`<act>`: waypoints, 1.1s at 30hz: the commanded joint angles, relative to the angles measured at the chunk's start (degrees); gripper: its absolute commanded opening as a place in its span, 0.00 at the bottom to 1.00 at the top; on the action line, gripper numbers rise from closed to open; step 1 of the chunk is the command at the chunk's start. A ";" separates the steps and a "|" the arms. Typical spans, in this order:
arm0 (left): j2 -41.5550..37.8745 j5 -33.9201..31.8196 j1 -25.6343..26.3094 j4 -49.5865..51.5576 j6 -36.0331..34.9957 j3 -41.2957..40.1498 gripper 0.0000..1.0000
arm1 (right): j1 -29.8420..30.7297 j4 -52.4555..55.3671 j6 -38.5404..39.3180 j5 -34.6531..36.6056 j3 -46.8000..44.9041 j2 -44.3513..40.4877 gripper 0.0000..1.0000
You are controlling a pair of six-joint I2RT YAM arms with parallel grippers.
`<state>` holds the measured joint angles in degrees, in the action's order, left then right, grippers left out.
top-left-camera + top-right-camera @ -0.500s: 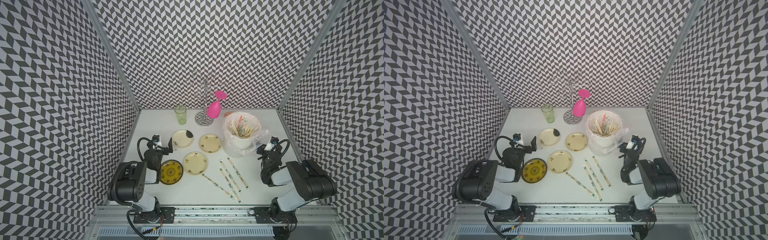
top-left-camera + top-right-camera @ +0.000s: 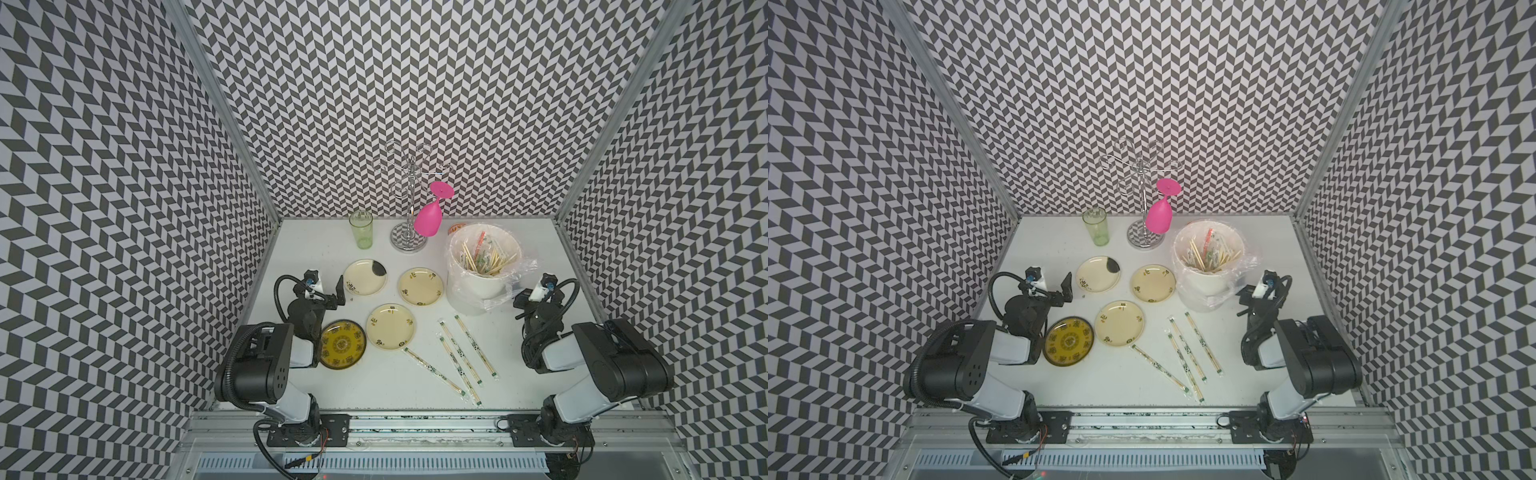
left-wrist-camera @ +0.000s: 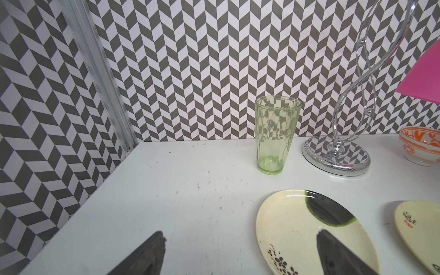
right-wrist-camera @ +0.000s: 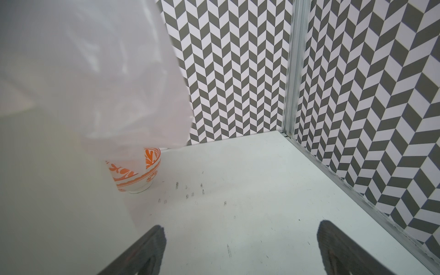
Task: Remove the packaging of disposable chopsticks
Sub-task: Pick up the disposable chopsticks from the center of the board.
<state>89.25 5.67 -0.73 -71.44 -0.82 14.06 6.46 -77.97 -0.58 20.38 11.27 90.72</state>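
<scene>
Several pairs of disposable chopsticks (image 2: 460,362) (image 2: 1185,357) lie side by side on the white table, front centre-right in both top views. Each is still inside its packaging (image 2: 476,347) (image 2: 1202,343), a clear sleeve with panda marks and green ends. My left gripper (image 2: 326,289) (image 3: 240,234) rests low at the left, open and empty, one finger over a cream plate (image 3: 292,228). My right gripper (image 2: 536,296) (image 4: 240,226) stands open and empty over bare table beside the white bucket (image 2: 478,286). Both are well behind the sleeves, and neither wrist view shows them.
The bag-lined bucket (image 2: 1204,282) holds pale sticks and printed wrappers. Three cream plates (image 2: 421,286) and a yellow patterned plate (image 2: 341,344) lie left of centre. At the back stand a green glass (image 2: 360,229), a wire rack with a pink goblet (image 2: 428,216), and an orange-patterned bowl (image 4: 140,173).
</scene>
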 commanded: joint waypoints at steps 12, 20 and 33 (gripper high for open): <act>0.33 0.13 -0.33 -0.36 -0.10 0.96 1.00 | -0.04 -2.97 -0.35 0.22 0.17 -0.19 0.99; 0.19 0.22 -0.43 -0.33 -0.06 0.89 1.00 | -1.31 -2.67 -1.35 -1.40 -0.01 -0.54 0.99; -12.59 -5.65 1.78 13.27 -0.69 3.42 0.96 | -1.23 -25.81 -0.31 -3.41 -11.69 0.11 0.95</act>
<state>79.18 2.26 -0.01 -63.07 -0.62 15.84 5.43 -85.21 -1.67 18.61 1.28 90.13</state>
